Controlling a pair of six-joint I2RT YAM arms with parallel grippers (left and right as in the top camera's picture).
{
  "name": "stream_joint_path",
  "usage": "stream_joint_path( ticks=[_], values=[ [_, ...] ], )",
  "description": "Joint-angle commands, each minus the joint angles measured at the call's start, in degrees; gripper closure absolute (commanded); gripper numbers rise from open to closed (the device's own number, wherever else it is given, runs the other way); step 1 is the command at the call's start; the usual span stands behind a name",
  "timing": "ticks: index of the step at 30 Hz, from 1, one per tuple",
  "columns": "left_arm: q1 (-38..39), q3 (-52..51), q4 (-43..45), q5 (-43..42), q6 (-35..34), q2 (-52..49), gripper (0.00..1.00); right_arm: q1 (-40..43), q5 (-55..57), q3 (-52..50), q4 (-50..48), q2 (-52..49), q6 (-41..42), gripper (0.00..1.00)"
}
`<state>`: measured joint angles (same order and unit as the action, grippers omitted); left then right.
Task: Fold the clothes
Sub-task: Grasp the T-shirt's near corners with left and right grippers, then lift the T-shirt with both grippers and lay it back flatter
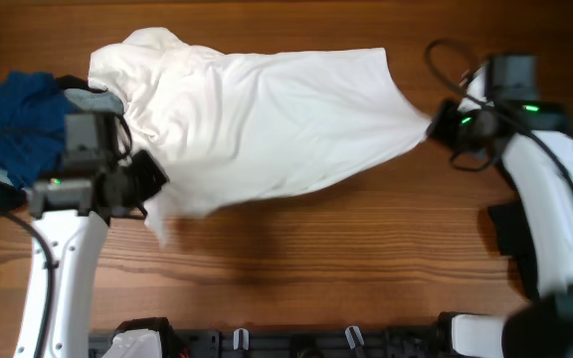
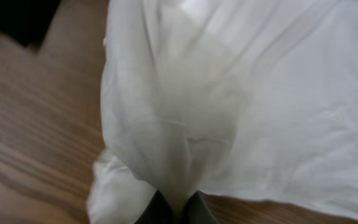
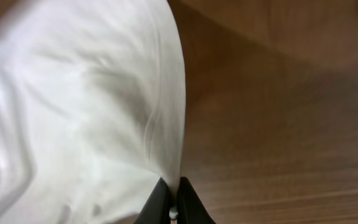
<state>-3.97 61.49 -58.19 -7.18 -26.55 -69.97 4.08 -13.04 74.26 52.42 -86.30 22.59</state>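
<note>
A large white T-shirt (image 1: 267, 119) of the clothes is stretched across the wooden table, lifted at two ends. My left gripper (image 1: 147, 184) is shut on its lower left part; in the left wrist view the white cloth (image 2: 185, 124) bunches down between the dark fingertips (image 2: 157, 211). My right gripper (image 1: 436, 127) is shut on the right corner, pulling it to a point. In the right wrist view the shirt's edge (image 3: 166, 124) runs into the closed black fingertips (image 3: 191, 205). No print shows on the shirt.
A pile of blue and dark garments (image 1: 13, 124) lies at the left edge behind my left arm. Bare wooden table (image 1: 326, 259) spreads in front of the shirt. Black fixtures (image 1: 296, 343) line the near edge.
</note>
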Motion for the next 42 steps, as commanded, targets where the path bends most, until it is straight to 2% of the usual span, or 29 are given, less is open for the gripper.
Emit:
stream_joint_path(
  ticks=[1,6,9,14,17,19,23,24,27,30,33,36,40,42],
  values=[
    [-2.4,13.5,-3.8,-5.0,6.6,0.3,0.96,2.5,3.2,7.6,3.2,8.9,-3.1,0.96],
    [-7.6,31.3,-9.0,-5.5,6.8,0.3,0.96,6.0,4.9,16.1,5.6,14.4,-6.3,0.96],
    [-10.6,39.7,-10.5,-9.6,6.9,0.8,0.96,6.4,9.4,22.1,6.4,16.6,-7.2,0.96],
    [-14.6,43.4,-9.8,-9.8,6.8,3.7,0.96,6.4,15.6,30.8,6.7,18.1,-7.7,0.96],
    [-15.3,43.4,-9.3,-11.8,6.6,3.4,0.96,6.4,16.0,32.2,6.0,17.2,-9.2,0.96],
    [-15.1,43.4,-9.3,-15.3,6.7,0.4,0.96,6.4,16.0,32.2,6.9,14.1,-9.3,0.96],
    [-12.2,43.4,-7.7,-15.8,6.9,-7.6,0.96,6.4,14.0,32.2,6.7,4.3,-10.8,0.96],
    [-10.7,43.4,-5.7,-15.8,7.5,-10.8,0.96,6.4,12.4,32.2,5.7,0.9,-11.8,0.96],
    [-5.9,43.4,2.7,-15.7,15.9,-20.3,0.96,6.4,6.5,32.2,0.1,-9.2,-16.3,0.96],
    [-3.7,43.5,13.7,-15.3,17.1,-30.3,0.96,6.7,5.7,32.3,-8.2,-17.2,-12.6,0.96],
    [-3.7,46.0,23.9,-15.2,16.7,-35.2,0.96,6.8,5.6,34.9,-16.0,-18.3,-8.4,0.96],
    [-3.7,53.5,33.5,-14.6,16.7,-35.9,0.96,6.8,7.0,45.9,-18.7,-18.1,-8.4,0.96],
    [-4.9,68.8,33.7,-12.4,14.8,-35.9,0.96,6.8,13.3,60.5,-13.2,-18.1,-8.9,0.96],
    [-5.5,73.5,26.2,-13.4,14.3,-35.7,0.96,6.8,15.3,62.6,-8.3,-17.9,-10.2,0.96]
  ],
)
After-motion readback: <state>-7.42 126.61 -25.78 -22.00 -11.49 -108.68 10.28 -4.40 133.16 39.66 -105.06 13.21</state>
